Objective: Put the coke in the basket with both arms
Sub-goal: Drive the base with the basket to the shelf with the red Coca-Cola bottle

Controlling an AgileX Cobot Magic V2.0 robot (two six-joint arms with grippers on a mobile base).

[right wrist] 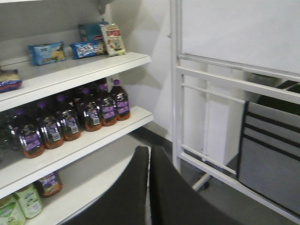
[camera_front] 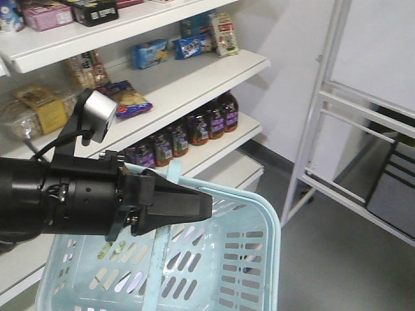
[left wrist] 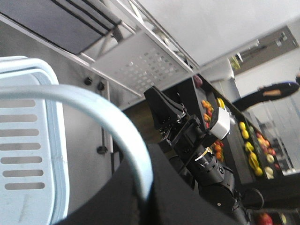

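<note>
Got the left gripper (camera_front: 201, 205) with jaws clenched on the swinging handle (left wrist: 93, 101) of the light blue slotted plastic shopping basket (camera_front: 269, 217). Handle pinched right between the jaws, arching away out front of them in the left wrist view. Basket body just under and ahead of those jaws, open top facing up, one slotted side wall off to their left in the wrist view.

Over on the right gripper (right wrist: 149, 187): jaws pressed together, only a hairline seam showing, gripping nothing. Ahead of them and off to the left, white shelves (right wrist: 79, 70) stocked with a row of dark bottles with purple labels (right wrist: 93, 110), plus blue snack packets (right wrist: 70, 49) one shelf higher. Ahead and to the right of those jaws, a white metal frame (right wrist: 176, 93) standing on grey floor (right wrist: 262, 201).
</note>
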